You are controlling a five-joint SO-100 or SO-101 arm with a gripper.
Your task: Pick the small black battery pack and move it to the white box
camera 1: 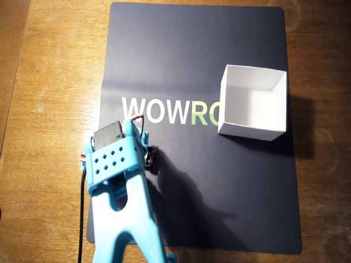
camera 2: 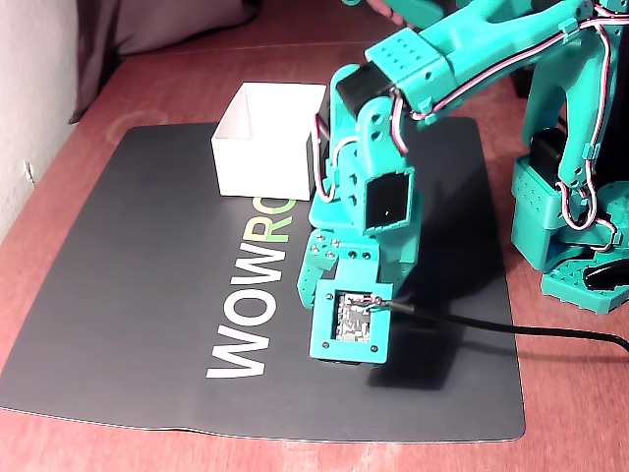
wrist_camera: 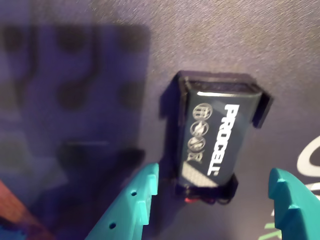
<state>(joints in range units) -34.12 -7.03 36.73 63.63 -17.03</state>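
The open gripper (wrist_camera: pixel 212 200) straddles the battery (wrist_camera: pixel 216 137), seemingly light, rigid and slick, best pinched across its long sides.

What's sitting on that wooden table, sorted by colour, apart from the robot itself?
Black: 2, the small black battery pack between the open gripper fingers, and the dark mat with the lettering.
White: 1, the white box, open on top and empty.
Total: 3
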